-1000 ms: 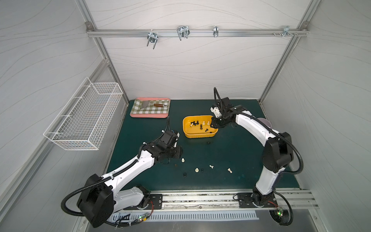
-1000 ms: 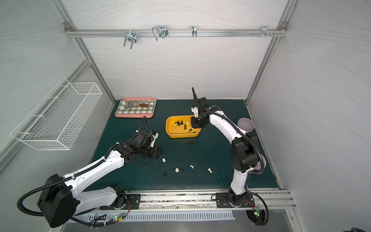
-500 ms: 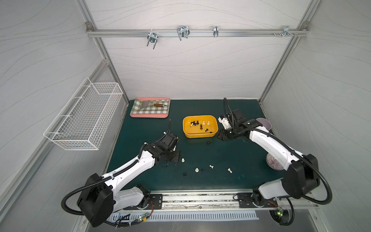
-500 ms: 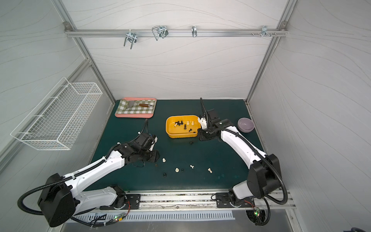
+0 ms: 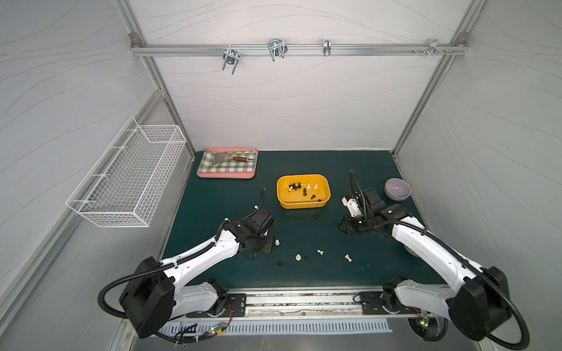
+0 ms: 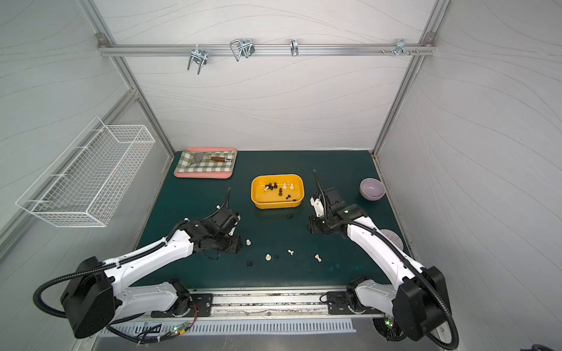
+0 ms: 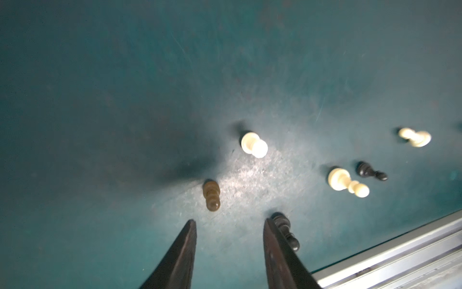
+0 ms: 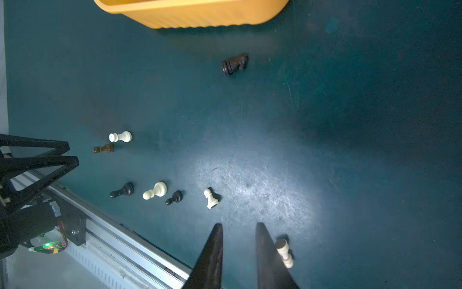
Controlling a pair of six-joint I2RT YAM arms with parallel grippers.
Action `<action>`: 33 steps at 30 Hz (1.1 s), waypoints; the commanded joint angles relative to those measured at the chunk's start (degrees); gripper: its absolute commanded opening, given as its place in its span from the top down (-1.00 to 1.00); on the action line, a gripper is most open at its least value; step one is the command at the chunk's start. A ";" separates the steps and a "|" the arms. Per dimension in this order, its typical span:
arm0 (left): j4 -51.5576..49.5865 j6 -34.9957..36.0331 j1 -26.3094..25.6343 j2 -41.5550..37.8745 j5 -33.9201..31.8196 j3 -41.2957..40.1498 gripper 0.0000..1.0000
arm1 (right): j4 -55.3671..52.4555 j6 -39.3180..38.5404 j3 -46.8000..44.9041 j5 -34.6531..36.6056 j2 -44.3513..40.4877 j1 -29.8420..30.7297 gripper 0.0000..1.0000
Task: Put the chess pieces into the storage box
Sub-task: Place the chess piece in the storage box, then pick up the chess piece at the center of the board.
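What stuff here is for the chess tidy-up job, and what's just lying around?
For the job:
- chess pieces, some on the green mat, some already in the box
- yellow storage box

Just lying about:
- checkered tray
- scraper on that tray
- white wire basket
- purple bowl

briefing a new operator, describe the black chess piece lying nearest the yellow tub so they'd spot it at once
On the dark green table mat, find the shallow yellow-orange plastic storage box near the middle. Just outside its long wall on the robot's side lies one black chess piece, tipped over. Unlike the loose pieces farther toward the robot, it is alone and horse-headed.
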 commanded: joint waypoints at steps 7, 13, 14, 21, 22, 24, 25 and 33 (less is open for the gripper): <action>1.46 -0.66 -0.36 2.13 -1.26 -0.58 0.11 | -0.40 4.48 -5.56 2.23 -6.24 -0.47 0.47; 2.11 -0.79 -0.53 3.68 -1.28 -0.78 0.15 | -0.50 5.95 -7.48 2.61 -8.23 -0.57 0.47; 2.51 -0.79 -0.51 3.77 -1.27 -0.78 0.16 | -0.57 6.09 -7.64 2.77 -8.28 -0.57 0.47; 3.98 -0.24 -0.62 6.12 -0.78 -0.08 0.21 | -0.43 6.07 -7.21 2.97 -7.53 -0.66 0.47; 4.01 -0.26 -0.60 6.56 -0.69 0.09 0.24 | -0.32 6.12 -7.14 3.02 -7.42 -0.69 0.47; 3.79 -0.18 -0.68 7.20 -0.73 0.44 0.27 | -0.23 6.17 -7.11 2.91 -7.12 -0.72 0.47; 3.65 -0.18 -0.70 7.38 -0.91 0.52 0.28 | -0.15 6.15 -7.10 2.83 -6.97 -0.77 0.47; 4.06 -0.35 -0.73 8.22 -1.96 0.28 0.38 | 0.69 6.44 -7.72 2.64 -5.94 -0.76 0.47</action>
